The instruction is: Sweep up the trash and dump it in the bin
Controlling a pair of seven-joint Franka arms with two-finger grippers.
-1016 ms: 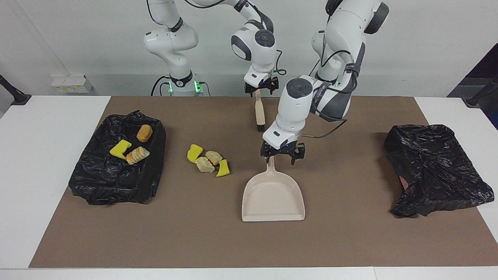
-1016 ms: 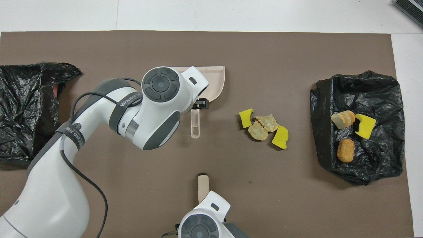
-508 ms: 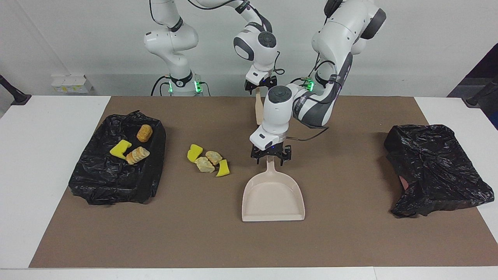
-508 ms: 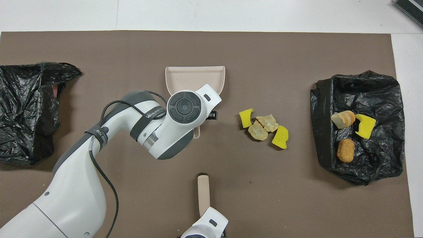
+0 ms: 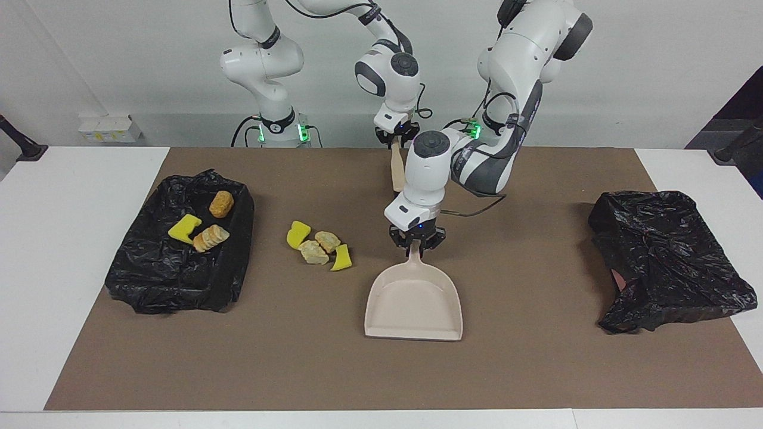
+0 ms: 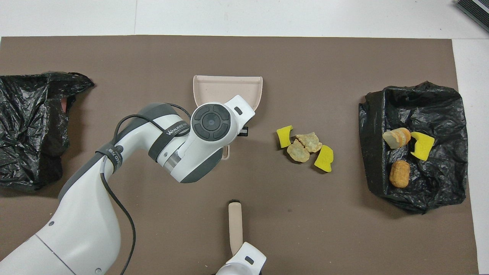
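Several bits of trash lie in a small pile on the brown mat: yellow sponge pieces [image 5: 297, 233] [image 6: 324, 158] and tan chunks [image 5: 314, 252] [image 6: 298, 151]. The beige dustpan [image 5: 414, 304] [image 6: 225, 89] lies beside the pile, toward the left arm's end, its handle pointing at the robots. My left gripper [image 5: 416, 243] is shut on that handle; in the overhead view its wrist hides the grip. My right gripper [image 5: 396, 138] is closing on the end of the beige brush [image 5: 396, 170] [image 6: 235, 221], nearer the robots than the dustpan. The left arm hides the bristles in the facing view.
A bin lined with a black bag [image 5: 167, 280] [image 6: 439, 103] stands toward the right arm's end and holds a yellow piece [image 5: 183, 229] and two tan chunks. A crumpled black bag [image 5: 667, 256] [image 6: 30, 126] lies toward the left arm's end.
My left gripper moved over the dustpan handle, came down and shut on it. The dustpan shifted slightly toward the trash pile. The right gripper moved back toward the robots, came down and is still closing.
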